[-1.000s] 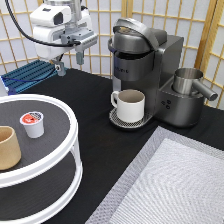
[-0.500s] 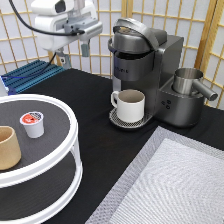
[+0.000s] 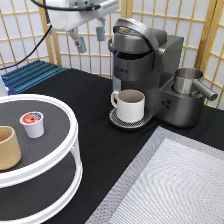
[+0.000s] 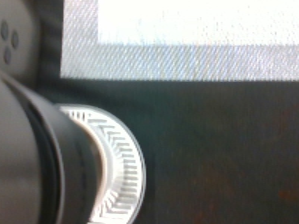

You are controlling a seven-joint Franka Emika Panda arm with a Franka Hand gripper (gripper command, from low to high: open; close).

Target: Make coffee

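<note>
The coffee pod (image 3: 32,123), white with a red-orange foil top, stands on the upper shelf of a white two-tier round stand (image 3: 70,150) at the exterior view's left. A white handled mug (image 3: 131,105) sits on the drip tray under the spout of the grey coffee machine (image 3: 150,60), whose lid looks closed. My gripper (image 3: 89,38) is open and empty. It hangs high at the exterior view's top, just left of the machine's lid and far above the pod. The wrist view shows the machine's dark body (image 4: 18,150) and the drip tray's ring (image 4: 120,165).
A tan handleless cup (image 3: 7,147) stands on the stand's upper shelf near the pod. A metal pitcher (image 3: 189,82) sits on the machine's right side. A grey mat (image 3: 175,185) covers the bottom right. A blue rack (image 3: 30,75) lies at the back left.
My gripper has moved up and to the exterior view's right, from over the blue rack toward the machine's lid. It stays open. Nothing on the table moved.
</note>
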